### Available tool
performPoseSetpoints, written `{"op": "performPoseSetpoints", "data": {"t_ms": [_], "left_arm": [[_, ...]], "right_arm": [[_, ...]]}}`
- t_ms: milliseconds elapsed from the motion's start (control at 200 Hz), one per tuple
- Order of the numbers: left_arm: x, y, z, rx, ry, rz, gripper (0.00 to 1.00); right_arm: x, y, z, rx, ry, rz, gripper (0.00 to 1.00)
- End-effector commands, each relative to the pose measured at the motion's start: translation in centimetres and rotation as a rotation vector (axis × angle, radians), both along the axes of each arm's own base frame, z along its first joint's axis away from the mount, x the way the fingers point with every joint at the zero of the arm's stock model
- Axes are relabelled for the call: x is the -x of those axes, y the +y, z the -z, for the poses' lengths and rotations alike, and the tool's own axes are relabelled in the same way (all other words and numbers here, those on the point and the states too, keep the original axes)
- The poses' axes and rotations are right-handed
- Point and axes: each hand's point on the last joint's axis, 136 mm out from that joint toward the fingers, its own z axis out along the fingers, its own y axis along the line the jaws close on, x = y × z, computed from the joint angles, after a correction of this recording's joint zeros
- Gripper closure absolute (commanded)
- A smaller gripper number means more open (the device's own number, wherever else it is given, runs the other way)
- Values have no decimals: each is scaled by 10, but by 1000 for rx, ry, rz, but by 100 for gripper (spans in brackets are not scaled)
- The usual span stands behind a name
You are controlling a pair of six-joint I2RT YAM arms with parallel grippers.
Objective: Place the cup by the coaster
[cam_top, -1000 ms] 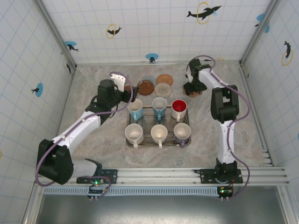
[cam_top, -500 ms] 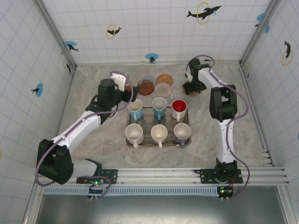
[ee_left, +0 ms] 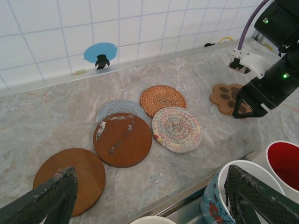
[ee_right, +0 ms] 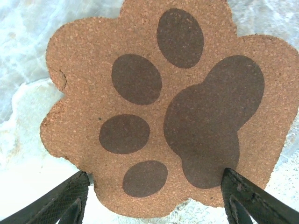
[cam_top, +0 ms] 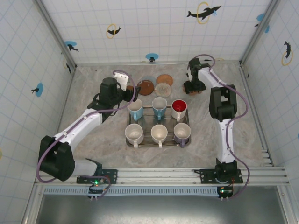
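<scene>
Fingers (ee_right: 56,200) of the right gripper (ee_right: 155,173), spread either side of the paw coaster (ee_right: 154,107), have just narrowed slightly toward a grip, while the open left gripper (ee_left: 149,177) hangs over the blue cup (ee_left: 229,191), not yet lifted

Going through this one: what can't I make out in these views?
Right wrist view: the paw coaster runs off the top edge, and the right gripper has its fingers cut by the bottom edge.
Top view: that gripper covers most of that coaster, so contact cannot be told.
Left wrist view: the blue cup and red cup are cut off by the frame edges.
</scene>
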Motion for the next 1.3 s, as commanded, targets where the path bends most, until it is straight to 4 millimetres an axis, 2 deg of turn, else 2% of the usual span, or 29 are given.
{"op": "performPoseSetpoints", "data": {"t_ms": [0,300,611,981,1291], "left_arm": [[-3,-2,-5,-25,-16,4,18],[1,5,3,-49,-8,-18,18],[6,6,3,-42,6,-11,18],[13,6,-2,-29,1,1,18],[19,8,-10,-17,-18,3,17]], "right_arm": [[13,-4,15,-9,46,105,26],[21,-9,11,-4,-5,295,29],[22,1,3,-31,-90,441,29],[6,5,-2,-96,-186,633,29],[-12,8,-19,-163,-252,750,29]]}}
